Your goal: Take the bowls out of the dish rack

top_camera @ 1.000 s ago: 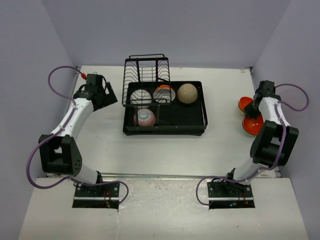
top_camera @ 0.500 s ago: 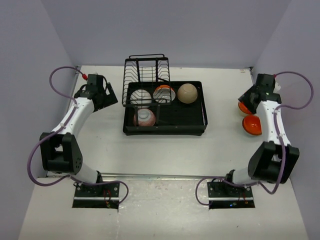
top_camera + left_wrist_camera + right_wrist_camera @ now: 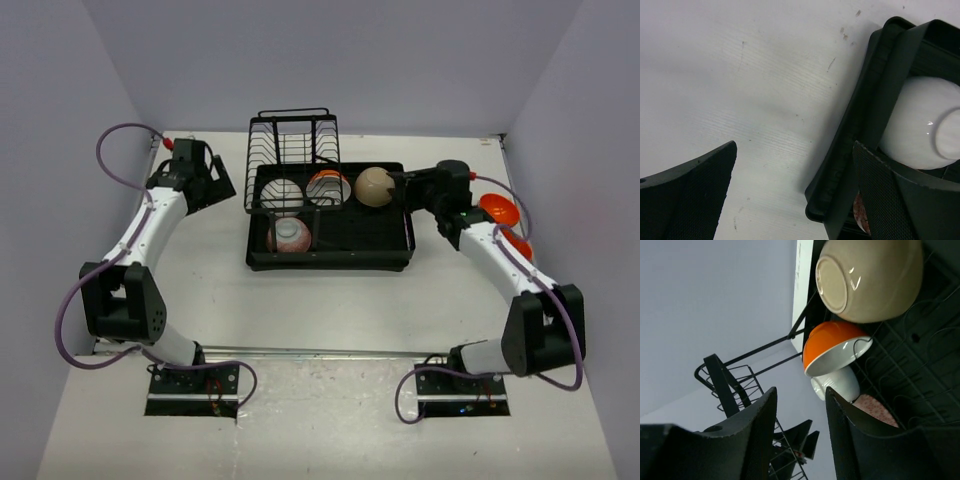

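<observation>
Right hand (image 3: pixel 408 182) is at the 3 o'clock end of the dish rack (image 3: pixel 330 262), fingers partly spread with nothing between them. It's nosed up to the beige bowl (image 3: pixel 374 187), I reckon because that's the closest grab. The orange bowl (image 3: pixel 328 184), white bowl (image 3: pixel 282 194) and speckled bowl (image 3: pixel 290 235) sit in the rack too. A pair of orange bowls (image 3: pixel 497 208) is parked on the bench (image 3: pixel 200 280) out at 3 o'clock. Left hand (image 3: pixel 220 186) is spread wide and empty at the rack's 9 o'clock side.
</observation>
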`<state>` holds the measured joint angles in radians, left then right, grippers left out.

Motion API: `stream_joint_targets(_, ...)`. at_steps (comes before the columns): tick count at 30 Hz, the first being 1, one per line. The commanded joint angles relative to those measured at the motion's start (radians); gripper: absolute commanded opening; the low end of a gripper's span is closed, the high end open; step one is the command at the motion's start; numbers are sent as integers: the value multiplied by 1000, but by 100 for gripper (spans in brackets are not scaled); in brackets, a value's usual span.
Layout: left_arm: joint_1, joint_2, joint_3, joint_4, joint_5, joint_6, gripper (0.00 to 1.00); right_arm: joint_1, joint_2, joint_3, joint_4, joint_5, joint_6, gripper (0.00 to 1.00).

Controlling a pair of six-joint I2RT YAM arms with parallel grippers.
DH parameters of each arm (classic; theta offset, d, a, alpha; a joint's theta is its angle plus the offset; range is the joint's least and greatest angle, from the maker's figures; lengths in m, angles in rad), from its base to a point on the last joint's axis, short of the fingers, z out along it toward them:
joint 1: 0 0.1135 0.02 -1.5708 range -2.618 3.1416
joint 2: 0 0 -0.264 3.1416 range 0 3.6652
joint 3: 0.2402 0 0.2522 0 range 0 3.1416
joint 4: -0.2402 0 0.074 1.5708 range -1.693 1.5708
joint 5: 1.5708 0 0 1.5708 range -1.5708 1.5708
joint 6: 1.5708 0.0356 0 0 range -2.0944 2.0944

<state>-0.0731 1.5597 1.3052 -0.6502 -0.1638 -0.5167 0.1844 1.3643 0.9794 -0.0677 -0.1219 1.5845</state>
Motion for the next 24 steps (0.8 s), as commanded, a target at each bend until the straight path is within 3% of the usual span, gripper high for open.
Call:
stream_joint_targets(1,6,-15,55,-22,9,-19,98,75,73,131,109,60,190,44)
stream_joint_targets(5,6,-15,71,-37,0,-20,97,193,169,199,92,120,239,44)
stream_joint_targets(14,6,-36,89,-57,-37,-6,98,306,312,297,17,231,304,44)
stream_joint_targets(24,7,-70,63,-52,-45,-5,98,340,380,298,16,309,312,44)
